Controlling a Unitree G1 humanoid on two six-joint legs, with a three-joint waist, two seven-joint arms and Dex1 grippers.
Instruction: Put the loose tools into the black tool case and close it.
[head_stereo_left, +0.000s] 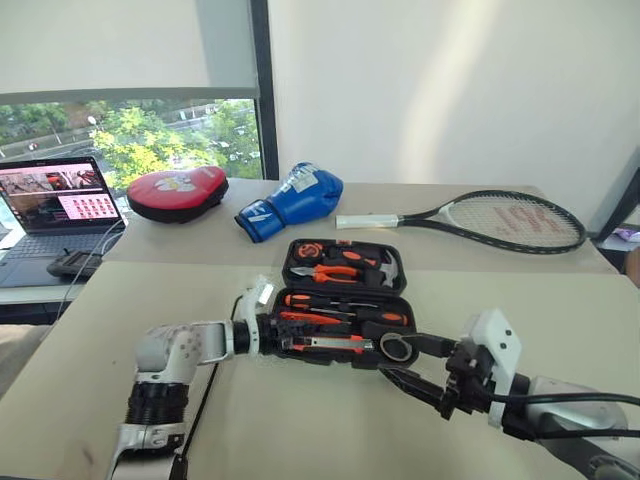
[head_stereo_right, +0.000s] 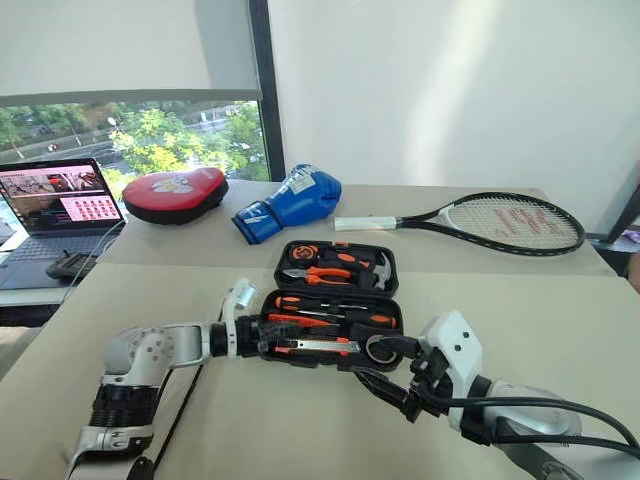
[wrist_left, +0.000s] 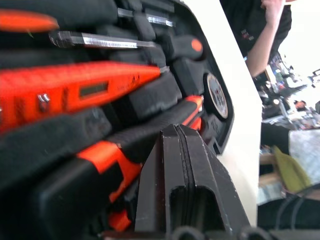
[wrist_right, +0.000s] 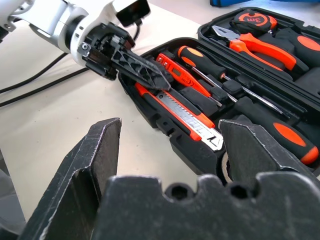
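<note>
A: Looking from the head views, the case (head_stereo_left: 342, 300) lies open on the near table, lid tilted back with the pliers (head_stereo_left: 325, 272) in it. The tools appear seated in the base: screwdrivers (head_stereo_left: 345, 300), knife (head_stereo_left: 322, 344), tape roll (head_stereo_left: 394, 348) at the near right corner.

B: And the arms?

A: The left gripper (head_stereo_right: 268, 335) reaches into the base's left end, fingers pressed together. The right gripper (head_stereo_right: 385, 372) hovers just beside the tape corner, jaws spread, holding nothing.

B: Left wrist view?

A: Its closed fingers (wrist_left: 182, 165) sit right over the handles, apparently pressing something down; I can't tell whether they touch.

B: Right wrist view?

A: Wide-apart fingers (wrist_right: 95, 160) frame the knife (wrist_right: 180, 112); the left gripper (wrist_right: 150, 75) rests over its rear end.

B: So which step?

A: Seating, I'd judge. Next, clear both grippers out and swing the lid down.
</note>
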